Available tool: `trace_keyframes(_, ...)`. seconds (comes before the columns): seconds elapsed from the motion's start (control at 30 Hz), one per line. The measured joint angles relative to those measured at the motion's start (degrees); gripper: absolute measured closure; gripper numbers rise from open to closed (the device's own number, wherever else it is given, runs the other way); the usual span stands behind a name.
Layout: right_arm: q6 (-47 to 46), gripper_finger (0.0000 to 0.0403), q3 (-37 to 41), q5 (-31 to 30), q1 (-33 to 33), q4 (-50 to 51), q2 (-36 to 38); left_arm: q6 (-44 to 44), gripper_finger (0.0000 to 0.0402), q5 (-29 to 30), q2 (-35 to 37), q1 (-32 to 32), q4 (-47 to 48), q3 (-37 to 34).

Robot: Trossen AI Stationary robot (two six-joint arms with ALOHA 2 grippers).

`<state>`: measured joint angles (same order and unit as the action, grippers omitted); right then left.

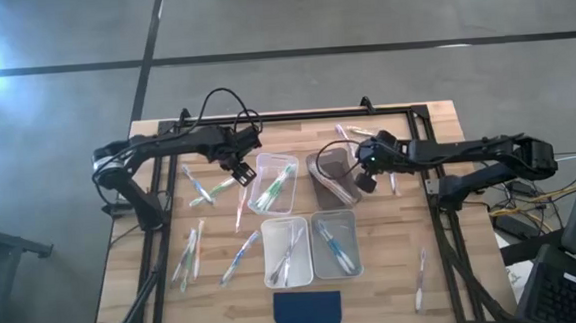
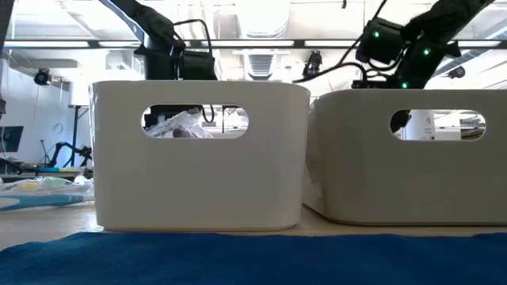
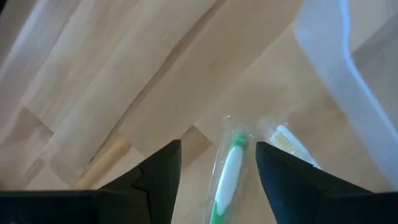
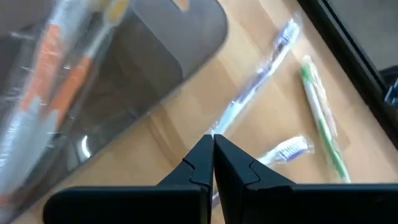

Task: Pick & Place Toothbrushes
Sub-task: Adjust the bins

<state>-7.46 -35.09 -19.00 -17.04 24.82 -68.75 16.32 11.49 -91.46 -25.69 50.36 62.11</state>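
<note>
Green-handled and sealed in a clear wrapper, one toothbrush (image 3: 227,171) lies on the table (image 1: 446,282) directly between the spread fingers (image 3: 158,171) of the left gripper (image 1: 238,166), with its long axis running roughly along the line of the fingers. A second wrapped brush (image 3: 287,142) lies just beside it, toward a clear bin (image 3: 336,74). In the high view this gripper hangs over the table's far-left part, just beside the far-left bin (image 1: 275,185), which already holds several brushes. More toothbrushes (image 1: 191,253) lie scattered toward the left edge and near-left area. The right gripper (image 1: 366,172) is at the far-right bin (image 1: 331,175), which stands upright, and its fingers (image 4: 202,165) are pressed together with nothing visibly between them. Three brushes (image 4: 258,87) lie on the wood beyond its tips, and another (image 1: 420,277) lies near the right edge. Judged from this layout, the left arm is the nearer one for the next pick. The green brush is already centred between its fingers, so a straight descent followed by closing should secure it, though the neighbouring wrapper may be caught as well.
</note>
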Motion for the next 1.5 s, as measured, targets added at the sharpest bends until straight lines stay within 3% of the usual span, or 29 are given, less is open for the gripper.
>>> trace_keyframes(0.47, -4.26, 0.0395, 7.7, 6.32, 0.23, -12.09, -0.09, 0.13, 0.0191, -6.77, -1.79, -0.07, -10.2, -3.92)
trace_keyframes(1.1, -5.2, 0.0395, 5.4, 9.89, 6.31, -13.25, -0.09, -0.07, 0.0191, -18.96, -2.03, 2.91, -16.45, -4.2)
trace_keyframes(1.27, -5.29, 0.0395, 5.4, 5.0, 6.28, -11.15, 0.09, 0.31, 0.0191, -17.79, -2.03, 2.96, -15.22, -4.18)
trace_keyframes(1.5, -6.7, 0.0395, 5.57, 4.51, 6.55, -8.71, 0.02, 0.9, 0.0191, -16.51, -2.03, 2.99, -12.24, -4.19)
